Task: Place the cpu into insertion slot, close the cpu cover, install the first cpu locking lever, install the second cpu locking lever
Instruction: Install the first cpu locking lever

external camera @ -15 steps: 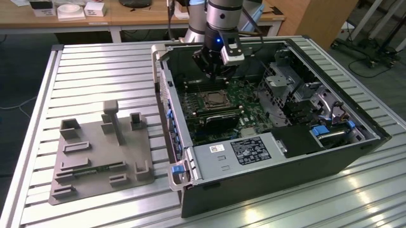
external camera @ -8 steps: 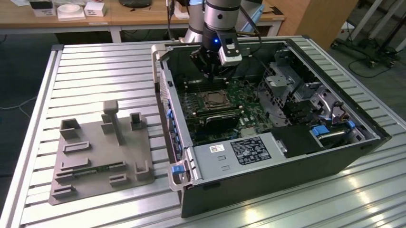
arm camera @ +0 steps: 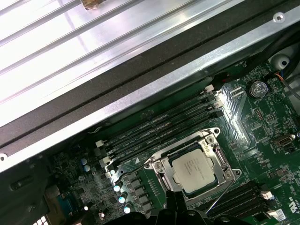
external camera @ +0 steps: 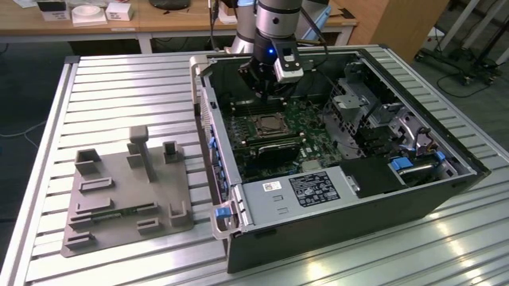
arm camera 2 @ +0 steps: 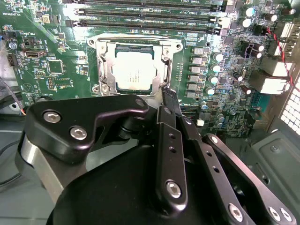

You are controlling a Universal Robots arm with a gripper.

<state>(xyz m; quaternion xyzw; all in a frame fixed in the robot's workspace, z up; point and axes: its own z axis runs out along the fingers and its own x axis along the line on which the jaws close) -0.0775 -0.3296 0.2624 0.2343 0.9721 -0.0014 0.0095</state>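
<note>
Your cpu [arm camera 2: 134, 70] sits in the insertion slot [arm camera 2: 133, 47] w/ cpu cover [arm camera 2: 105, 70] down, claw [arm camera 2: 169, 97] apparently pinched narrow & empty at its edge; slip off the thin lever [arm camera: 219, 197] and you'd gouge the board [arm camera 2: 56, 65].

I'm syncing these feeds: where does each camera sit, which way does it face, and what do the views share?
Exterior view: off the arm, high above the slatted table, looking down into the open computer case; the arm reaches in.
Second wrist view: on the wrist, looking past the claw at the cpu in the insertion slot.
First wrist view: on the wrist, facing the cpu and the case wall, claw in front.
Shared: both wrist views show the cpu and memory slots.
</note>
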